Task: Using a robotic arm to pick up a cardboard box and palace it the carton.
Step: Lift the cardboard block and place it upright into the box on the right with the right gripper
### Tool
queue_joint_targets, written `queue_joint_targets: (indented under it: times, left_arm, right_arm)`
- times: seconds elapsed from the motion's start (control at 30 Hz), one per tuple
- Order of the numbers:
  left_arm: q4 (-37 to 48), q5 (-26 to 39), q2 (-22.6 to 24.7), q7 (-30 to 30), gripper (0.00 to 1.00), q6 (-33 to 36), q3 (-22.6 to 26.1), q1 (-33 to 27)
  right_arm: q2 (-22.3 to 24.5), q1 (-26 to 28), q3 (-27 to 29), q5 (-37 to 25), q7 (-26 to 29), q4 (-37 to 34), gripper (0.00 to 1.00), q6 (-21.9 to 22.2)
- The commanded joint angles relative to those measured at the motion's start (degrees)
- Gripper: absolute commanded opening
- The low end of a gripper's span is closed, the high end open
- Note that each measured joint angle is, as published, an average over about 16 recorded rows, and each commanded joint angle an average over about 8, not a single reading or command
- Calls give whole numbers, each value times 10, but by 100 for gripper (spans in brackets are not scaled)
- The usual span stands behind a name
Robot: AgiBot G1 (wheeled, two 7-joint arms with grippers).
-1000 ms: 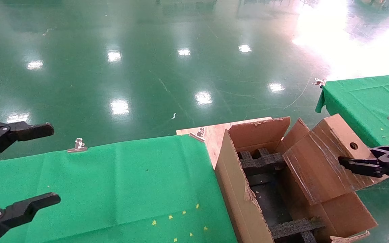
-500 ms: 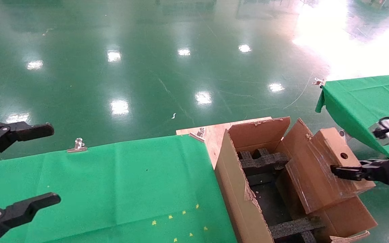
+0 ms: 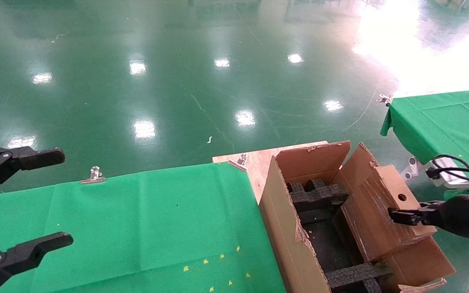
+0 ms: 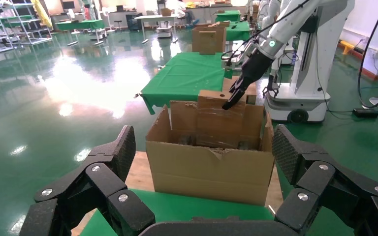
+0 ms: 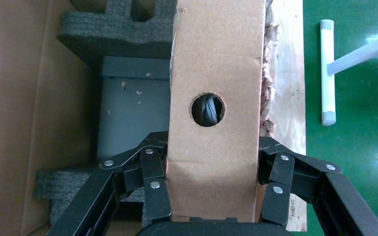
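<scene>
My right gripper (image 3: 401, 217) is shut on the cardboard box (image 3: 381, 215), a flat brown box with a round hole (image 5: 207, 109) in its narrow top face. The box stands tilted, its lower part inside the carton (image 3: 291, 240) along the right side. In the right wrist view the fingers (image 5: 152, 182) clamp both broad faces of the box (image 5: 216, 69) above the black foam inserts (image 5: 123, 29). From the left wrist view, the white robotic arm (image 4: 295, 24) holds the box (image 4: 216, 101) over the carton (image 4: 209, 164). My left gripper (image 3: 27, 199) is open and empty at the far left.
The carton stands on a wooden board (image 3: 255, 162) between two green-clothed tables (image 3: 136, 219) (image 3: 442, 118). Metal clips (image 3: 94, 176) hold the cloth at the table edge. Glossy green floor lies beyond. A white bar (image 5: 327, 73) lies on the floor beside the carton.
My right gripper has moved left and down with the cardboard box, lowering it deeper into the carton. The left gripper has not moved.
</scene>
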Motion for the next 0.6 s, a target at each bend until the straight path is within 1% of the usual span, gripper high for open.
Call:
queue_joint_targets:
  times: [0.03,0.27,0.6]
  left_arm:
    - [0,0,0,0,100,0,0,0]
    - [0,0,0,0,100,0,0,0]
    - [0,0,0,0,100,0,0,0]
  right_arm:
    - [-6,-8,-7,-4,5,0,0,13]
    - [-30,-32,-25,-15,24,-11,0,51]
    - [-65,-64,-45,-23,42,-37,0,90]
